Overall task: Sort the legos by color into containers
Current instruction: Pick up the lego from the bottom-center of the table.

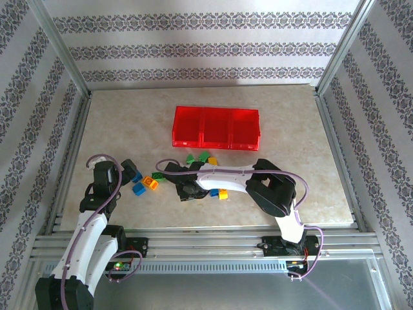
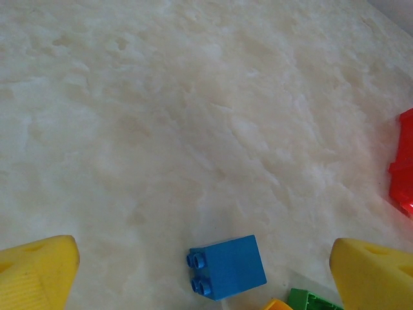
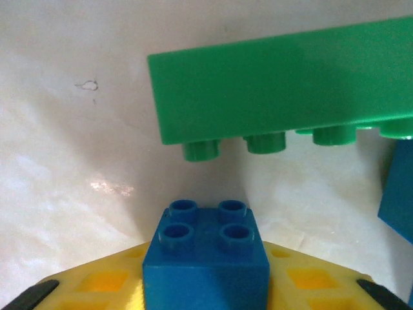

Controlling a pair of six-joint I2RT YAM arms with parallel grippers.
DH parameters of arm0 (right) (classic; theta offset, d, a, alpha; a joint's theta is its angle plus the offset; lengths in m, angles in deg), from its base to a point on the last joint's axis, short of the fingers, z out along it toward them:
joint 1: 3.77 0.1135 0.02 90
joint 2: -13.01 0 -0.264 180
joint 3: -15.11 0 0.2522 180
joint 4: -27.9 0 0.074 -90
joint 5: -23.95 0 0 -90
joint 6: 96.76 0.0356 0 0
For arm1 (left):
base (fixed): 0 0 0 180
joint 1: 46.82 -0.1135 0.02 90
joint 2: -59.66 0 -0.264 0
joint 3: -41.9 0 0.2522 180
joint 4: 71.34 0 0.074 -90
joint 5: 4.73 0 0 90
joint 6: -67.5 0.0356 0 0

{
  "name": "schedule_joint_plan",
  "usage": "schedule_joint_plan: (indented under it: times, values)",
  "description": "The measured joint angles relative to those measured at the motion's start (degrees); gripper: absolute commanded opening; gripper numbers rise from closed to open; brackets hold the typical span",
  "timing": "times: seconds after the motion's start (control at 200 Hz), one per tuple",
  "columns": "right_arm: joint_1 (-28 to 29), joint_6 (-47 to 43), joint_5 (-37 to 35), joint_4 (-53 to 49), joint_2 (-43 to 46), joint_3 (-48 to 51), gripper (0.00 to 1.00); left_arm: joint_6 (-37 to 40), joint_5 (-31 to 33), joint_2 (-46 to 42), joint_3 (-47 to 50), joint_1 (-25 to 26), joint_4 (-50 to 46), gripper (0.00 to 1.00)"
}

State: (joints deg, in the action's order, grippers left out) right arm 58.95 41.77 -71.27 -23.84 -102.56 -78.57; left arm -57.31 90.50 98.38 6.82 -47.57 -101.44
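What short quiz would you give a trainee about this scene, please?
1. True or false: the red tray already holds bricks.
2. The brick between the fingers of the right tool is: A green, B blue, C orange.
3. In a word or two, how do the jaws of the left tool stand?

Key: 1 false; 2 B; 3 wide open.

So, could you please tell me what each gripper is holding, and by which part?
Right gripper clamps a blue brick by its side faces; left gripper holds nothing.
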Motion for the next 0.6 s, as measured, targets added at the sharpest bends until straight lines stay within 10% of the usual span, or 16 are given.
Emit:
schedule_joint_plan:
  times: [0.6]
  values:
    - [-8.07,-7.91,-5.14,-0.79,15.34,0.72,0.19,0.48,-0.7,0.0,-0.44,0.0,0.46,1.0]
